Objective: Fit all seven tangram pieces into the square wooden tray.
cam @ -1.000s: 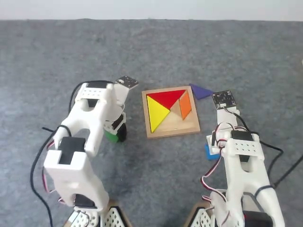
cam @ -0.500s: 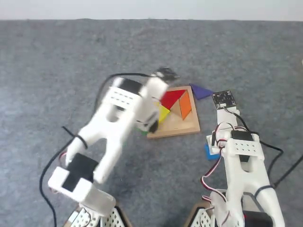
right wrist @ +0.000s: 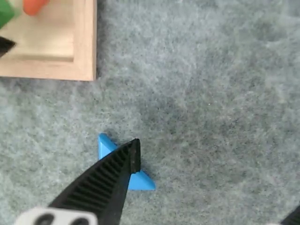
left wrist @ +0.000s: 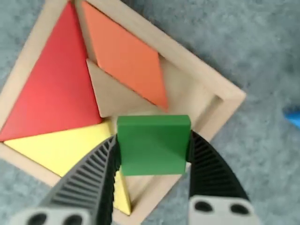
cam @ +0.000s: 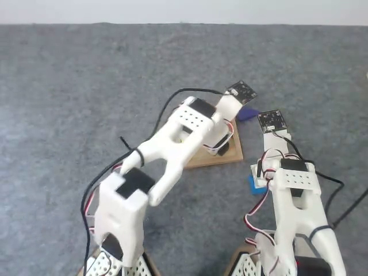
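The square wooden tray (left wrist: 206,79) holds a red triangle (left wrist: 51,89), a yellow triangle (left wrist: 65,150) and an orange parallelogram (left wrist: 124,54). My left gripper (left wrist: 153,137) is shut on a green square (left wrist: 152,145) and hangs above the tray's bare corner, next to the yellow triangle. In the high view the left arm lies across the tray (cam: 230,156) and hides most of it. My right gripper (right wrist: 213,183) is open over the carpet, one finger (right wrist: 112,178) lying over a small blue triangle (right wrist: 105,144) near the tray corner (right wrist: 86,47). A purple piece (cam: 247,113) lies beyond the tray.
Grey carpet covers the whole table. The right arm (cam: 290,190) stands just right of the tray, with the blue triangle (cam: 255,184) beside it. Cables trail from both arms. Open carpet stretches left of the tray and towards the back.
My left arm has swung right from the carpet beside the tray to over the tray, carrying the green square. The right arm has stayed still.
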